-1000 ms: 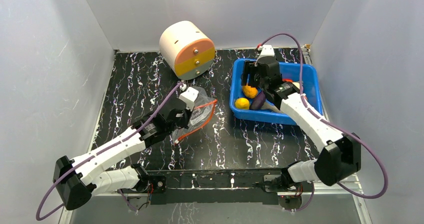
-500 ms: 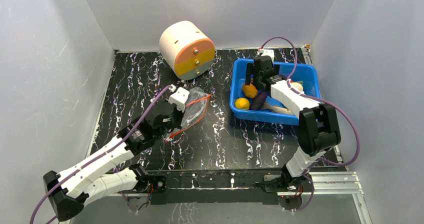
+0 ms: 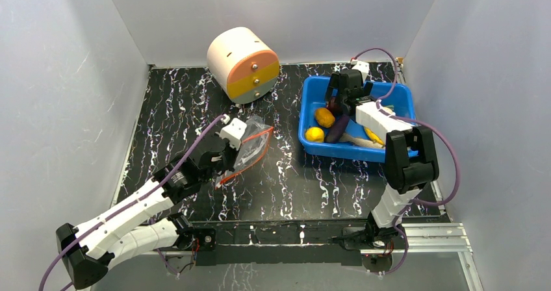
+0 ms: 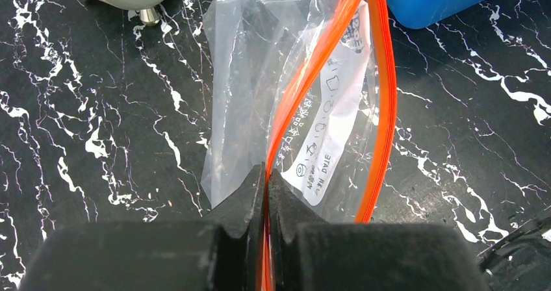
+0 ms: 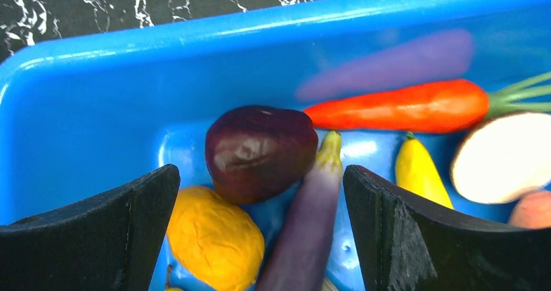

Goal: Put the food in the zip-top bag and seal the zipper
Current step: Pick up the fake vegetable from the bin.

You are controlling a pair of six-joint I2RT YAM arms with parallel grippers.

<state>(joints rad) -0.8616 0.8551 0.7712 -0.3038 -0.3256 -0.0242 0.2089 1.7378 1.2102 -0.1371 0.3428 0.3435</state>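
The left pincer [image 4: 267,182] is pressed together on the zipper [image 4: 388,109], pinching the near end of that orange strip between its two black fingers [image 4: 237,206]. The clear bag [image 4: 250,70] spreads away from the fingertips, crinkled, over the black marbled table [image 4: 97,141]. Its mouth gapes, so the two orange edges part just ahead of the pincer and draw close again toward the far end. Past the bag's far end, the cream-and-orange cylinder [image 3: 243,63] stands to the left and the corner of the blue bin [image 3: 305,121] shows to the right. The right pincer [image 5: 260,174] is spread wide, low inside that bin, gripping nothing. A dark red round piece [image 5: 260,149] lies straight ahead between its fingers. The purple eggplant [image 5: 305,226] touches that piece on the right, and a yellow lumpy piece [image 5: 211,239] sits just beside it, near the left finger. Beyond them lies the carrot [image 5: 403,106]. By the right finger are a small yellow piece [image 5: 419,171] and a white round piece [image 5: 500,158]. All the food in view lies in the bin.
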